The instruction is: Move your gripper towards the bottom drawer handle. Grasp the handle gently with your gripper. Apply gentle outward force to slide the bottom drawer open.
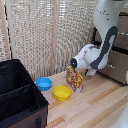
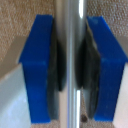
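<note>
In the wrist view the thin silver metal bar of the bottom drawer handle point(image 2: 70, 65) runs straight between the two blue-black fingers point(image 2: 40, 70) of the white-grey gripper point(image 2: 70, 67), pads pressed narrow against it on both sides. The dark brown fabric bottom drawer point(image 1: 116, 65) sits at the exterior view's right, so the pull should go square to the bar's long axis, away from the drawer front

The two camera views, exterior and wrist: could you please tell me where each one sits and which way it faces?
Exterior view: off the arm, looking across the wooden table top at the white arm bent toward the bottom drawer; its gripper is hidden there.
Wrist view: on the wrist, looking between the blue fingers at the bottom drawer handle, very close.
Shared: the dark drawer front and part of the handle.
</note>
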